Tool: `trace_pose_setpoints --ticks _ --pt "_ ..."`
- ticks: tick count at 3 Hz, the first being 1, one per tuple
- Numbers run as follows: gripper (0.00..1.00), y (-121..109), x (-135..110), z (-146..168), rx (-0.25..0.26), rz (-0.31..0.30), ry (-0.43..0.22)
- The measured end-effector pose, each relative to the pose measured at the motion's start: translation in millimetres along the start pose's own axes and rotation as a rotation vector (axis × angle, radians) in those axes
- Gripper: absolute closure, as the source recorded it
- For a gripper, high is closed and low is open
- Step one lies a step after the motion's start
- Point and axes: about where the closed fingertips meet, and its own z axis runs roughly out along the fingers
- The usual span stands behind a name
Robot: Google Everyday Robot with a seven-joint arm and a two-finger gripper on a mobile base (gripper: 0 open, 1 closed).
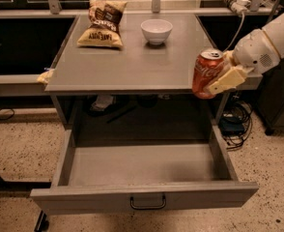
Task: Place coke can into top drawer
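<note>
The coke can [207,73], red-orange with white script and a silver top, is held upright in my gripper [222,77] at the right front corner of the grey table top [132,66], partly past its edge. The cream fingers [229,79] are closed around the can's right side, with the white arm reaching in from the right. The top drawer [142,197] is pulled fully open below the table. Its inside is bare and its black wire handle [148,203] sits at the centre of the front panel. The can is above the drawer's back right part.
A chip bag [103,23] and a white bowl [156,31] sit at the back of the table top. A yellow scrap [45,76] lies at the table's left edge. Cables [234,124] lie on the speckled floor to the right of the drawer.
</note>
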Motion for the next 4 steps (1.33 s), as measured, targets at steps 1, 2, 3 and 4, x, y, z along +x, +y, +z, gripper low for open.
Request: trace_pose_setpoints --ticks 1,2,3,4 --pt "1.00 7 41 25 -0.032 0.048 0.006" --pt "1.00 22 94 72 -0.082 0.083 0.019" --pt "1.00 36 131 112 -0.105 0.091 0.054" --pt "1.00 40 134 119 -0.116 0.096 0.059"
